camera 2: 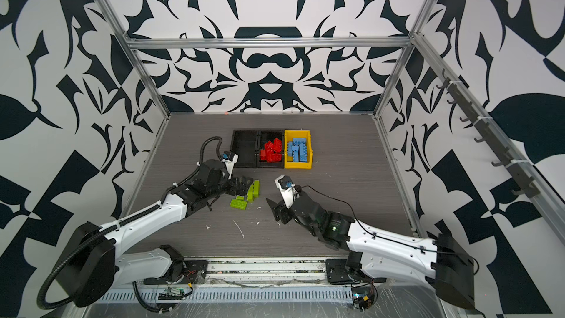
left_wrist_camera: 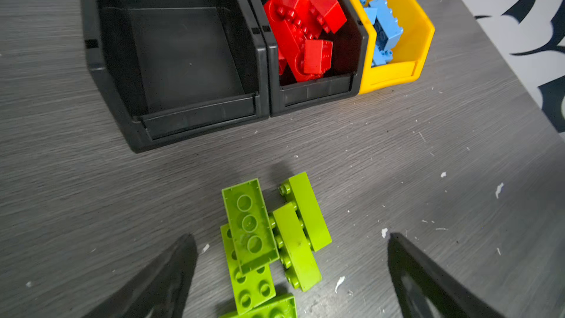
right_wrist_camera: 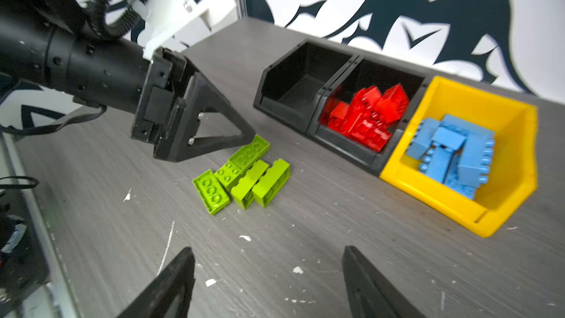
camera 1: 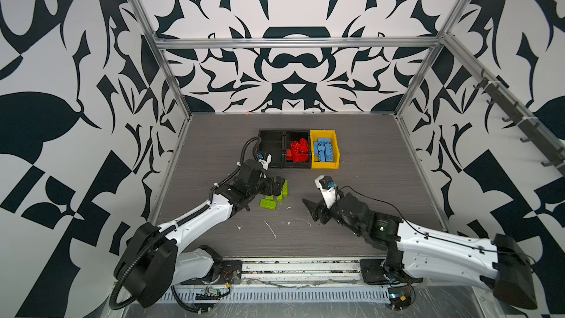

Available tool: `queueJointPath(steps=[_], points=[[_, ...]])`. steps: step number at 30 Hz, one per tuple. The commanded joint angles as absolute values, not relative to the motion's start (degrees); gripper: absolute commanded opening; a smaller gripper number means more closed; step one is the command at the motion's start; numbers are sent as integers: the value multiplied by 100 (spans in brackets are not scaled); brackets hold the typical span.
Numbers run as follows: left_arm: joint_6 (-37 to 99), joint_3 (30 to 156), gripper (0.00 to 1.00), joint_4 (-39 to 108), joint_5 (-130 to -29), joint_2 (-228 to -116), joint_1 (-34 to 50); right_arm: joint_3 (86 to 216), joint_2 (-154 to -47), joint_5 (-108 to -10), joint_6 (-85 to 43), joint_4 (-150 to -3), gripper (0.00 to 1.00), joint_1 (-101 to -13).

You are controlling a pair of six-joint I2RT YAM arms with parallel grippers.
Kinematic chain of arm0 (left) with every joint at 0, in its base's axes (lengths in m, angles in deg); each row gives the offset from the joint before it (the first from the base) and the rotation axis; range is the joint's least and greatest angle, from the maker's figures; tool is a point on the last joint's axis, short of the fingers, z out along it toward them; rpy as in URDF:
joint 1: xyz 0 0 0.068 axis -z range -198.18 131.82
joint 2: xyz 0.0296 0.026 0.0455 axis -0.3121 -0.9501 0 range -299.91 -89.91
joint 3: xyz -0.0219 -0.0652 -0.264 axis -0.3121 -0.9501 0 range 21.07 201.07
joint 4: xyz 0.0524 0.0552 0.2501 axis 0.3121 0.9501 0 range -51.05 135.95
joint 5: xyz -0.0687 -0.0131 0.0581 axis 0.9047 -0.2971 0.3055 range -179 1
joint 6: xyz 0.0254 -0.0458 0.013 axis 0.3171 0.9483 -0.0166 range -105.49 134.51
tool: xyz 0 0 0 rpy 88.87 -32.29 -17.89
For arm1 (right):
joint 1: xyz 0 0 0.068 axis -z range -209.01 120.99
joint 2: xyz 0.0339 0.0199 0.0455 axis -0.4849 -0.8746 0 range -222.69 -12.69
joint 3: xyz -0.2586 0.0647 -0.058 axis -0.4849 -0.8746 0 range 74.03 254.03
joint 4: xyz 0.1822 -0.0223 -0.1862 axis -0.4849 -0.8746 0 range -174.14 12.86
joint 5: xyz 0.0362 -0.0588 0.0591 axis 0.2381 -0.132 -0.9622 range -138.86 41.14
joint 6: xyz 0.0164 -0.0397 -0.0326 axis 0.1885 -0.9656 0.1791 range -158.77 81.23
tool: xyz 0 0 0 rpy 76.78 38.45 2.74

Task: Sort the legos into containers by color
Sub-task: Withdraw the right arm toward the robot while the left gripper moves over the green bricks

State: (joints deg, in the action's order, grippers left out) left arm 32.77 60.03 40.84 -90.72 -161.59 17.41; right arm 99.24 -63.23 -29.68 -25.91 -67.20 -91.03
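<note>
Green legos (right_wrist_camera: 244, 175): five in the right wrist view, fewer in both top views beneath the released, down-tilted left tool (left_wrist_camera: 290, 237); right tool (right_wrist_camera: 267, 249) released.

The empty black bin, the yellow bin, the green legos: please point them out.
empty black bin (left_wrist_camera: 183, 56): left wrist view, bare floor.
yellow bin (right_wrist_camera: 516, 136): right wrist view, inner wall.
green legos (camera 1: 268, 204): a top view, one flat brick.

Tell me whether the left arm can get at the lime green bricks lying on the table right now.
Probably yes. The left gripper hangs open right by the lime green bricks with nothing between them; the right gripper stands apart from the pile.
</note>
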Motion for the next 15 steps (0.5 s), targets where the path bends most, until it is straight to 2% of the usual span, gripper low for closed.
queueJointPath(steps=[1, 5, 8, 11, 15], points=[[3012, 6304, 100, 4708, -9460, -16388, 1837, 9411, -5827, -2522, -3220, -5890, 78, -9100], [2882, 6679, 100, 5081, -9922, -16779, 1847, 9391, -5665, -2940, -2804, -5877, 76, -9100], [2750, 7158, 100, 5485, -10223, -17321, 1847, 9624, -5897, -2510, -2703, -5913, 77, -9104], [2664, 7659, 100, 5870, -10428, -17902, 1847, 9740, -6114, -2722, -2716, -5895, 79, -9101], [2549, 7824, 98, 5907, -10422, -18086, 1847, 9104, -6338, -3057, -2603, -4934, 79, -9100]])
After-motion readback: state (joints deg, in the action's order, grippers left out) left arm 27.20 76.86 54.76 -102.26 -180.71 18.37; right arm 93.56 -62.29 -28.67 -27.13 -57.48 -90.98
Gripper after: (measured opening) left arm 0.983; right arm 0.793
